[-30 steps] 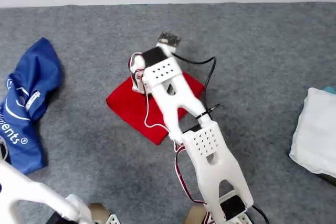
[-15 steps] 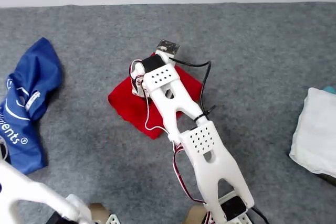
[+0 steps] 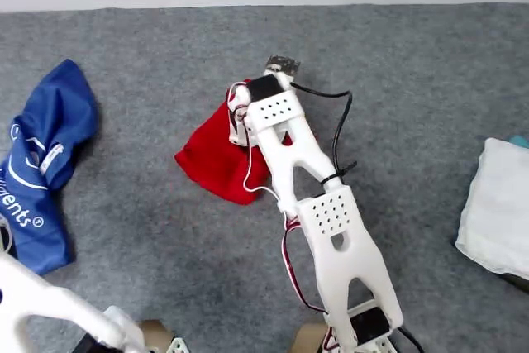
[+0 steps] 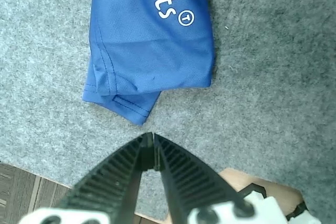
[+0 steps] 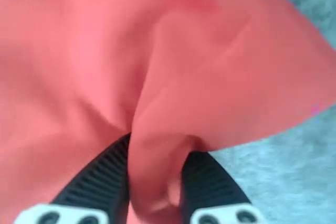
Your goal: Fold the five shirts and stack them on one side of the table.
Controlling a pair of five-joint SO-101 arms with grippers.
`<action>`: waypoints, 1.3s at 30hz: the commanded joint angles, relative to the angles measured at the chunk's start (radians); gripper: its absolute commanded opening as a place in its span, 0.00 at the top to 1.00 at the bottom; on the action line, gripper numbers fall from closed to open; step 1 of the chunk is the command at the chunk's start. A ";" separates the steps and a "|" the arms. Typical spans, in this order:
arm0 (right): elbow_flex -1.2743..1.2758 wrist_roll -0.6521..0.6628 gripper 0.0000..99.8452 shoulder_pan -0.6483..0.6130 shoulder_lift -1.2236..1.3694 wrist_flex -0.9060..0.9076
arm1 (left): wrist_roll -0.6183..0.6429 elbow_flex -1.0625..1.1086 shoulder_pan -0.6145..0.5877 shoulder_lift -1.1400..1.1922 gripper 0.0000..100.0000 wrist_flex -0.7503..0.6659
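- Lying near the middle of the table in the high view, the red shirt is bunched rather than flat. Its 1 o'clock corner is drawn up off the surface.
- Judged reason: the corner is raised so the cloth can be carried across for a fold or shifted along the table. Which of the two cannot be told.
- The right gripper is clamped on that raised part. The right wrist view shows a ridge of the red shirt pinched between the two black fingers.
- Relation: the pinched edge is in contact with the right gripper, and the bulk of the red shirt lies at 7 o'clock from it, sagging down to the table.
- The blue shirt sits at the 9 o'clock edge of the table, crumpled and unfolded, well apart from the red shirt. It is judged to be awaiting its turn.
- The left gripper has its jaws together with nothing between them. The hem of the blue shirt lies near, ahead of its tips, not touching. It is judged to be idle while the other arm works.
- The white shirt lies folded at the 3 o'clock edge and is judged to be the stacking side.
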 commanded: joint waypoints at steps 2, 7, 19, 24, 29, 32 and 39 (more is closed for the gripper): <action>-0.009 0.137 0.99 0.076 -0.140 0.068 | -0.002 -0.005 0.006 -0.029 0.99 -0.006; 0.018 0.241 0.99 0.134 -0.266 0.068 | -0.002 -0.005 0.008 -0.029 0.99 -0.008; 0.474 0.617 0.99 0.314 -0.705 0.068 | -0.002 -0.012 0.008 -0.029 0.99 -0.008; 0.686 0.724 0.99 0.418 -0.938 0.067 | -0.002 -0.012 0.008 -0.029 0.99 -0.008; 0.833 0.829 0.99 0.544 -1.121 0.067 | -0.002 -0.010 0.008 -0.029 0.99 -0.009; 0.876 0.891 0.99 0.625 -1.205 0.067 | -0.002 -0.012 0.025 -0.029 0.99 -0.020; 0.887 1.025 0.99 0.797 -1.328 0.065 | 0.000 -0.012 0.077 -0.029 0.99 -0.017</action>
